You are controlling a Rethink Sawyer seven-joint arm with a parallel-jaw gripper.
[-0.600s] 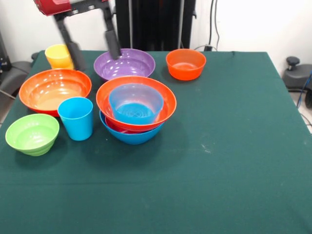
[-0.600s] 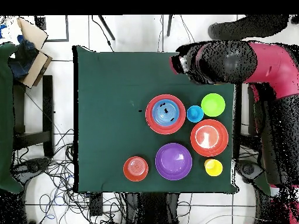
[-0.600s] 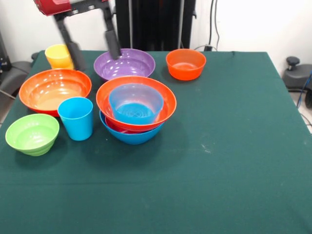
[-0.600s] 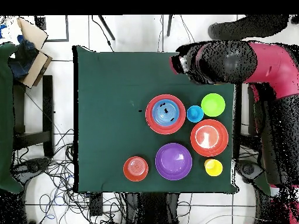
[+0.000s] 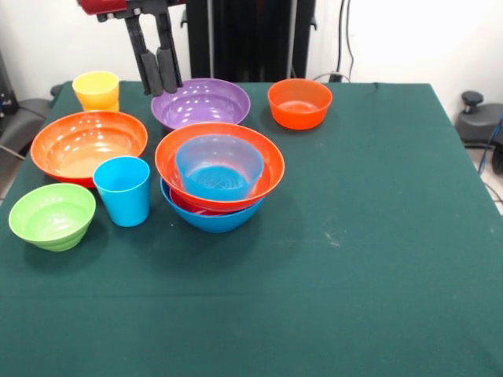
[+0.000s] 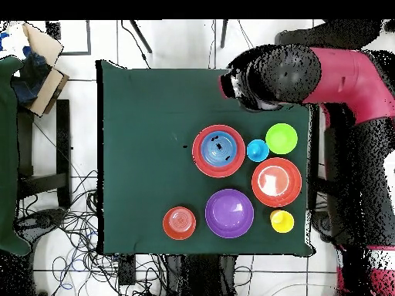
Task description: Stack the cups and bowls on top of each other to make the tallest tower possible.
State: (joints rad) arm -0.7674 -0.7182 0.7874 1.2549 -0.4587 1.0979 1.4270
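The tower [image 5: 218,169] stands mid-table: a large blue bowl at the bottom, a magenta rim showing above it, a large orange bowl, and a medium blue bowl nested on top. It also shows in the overhead view [image 6: 218,150]. The sky blue cup [image 5: 123,190] stands upright on the cloth just left of the tower, apart from it. The yellow cup [image 5: 97,90] stands at the far left. My gripper [image 5: 161,88] hangs shut and empty, high above the near part of the table, in front of the tower.
A second large orange bowl [image 5: 88,145] and the ribbed lime green bowl [image 5: 52,216] sit at the left. A small orange bowl [image 5: 299,103] sits at the far side. The arm [image 6: 308,73] crosses the overhead view's upper right.
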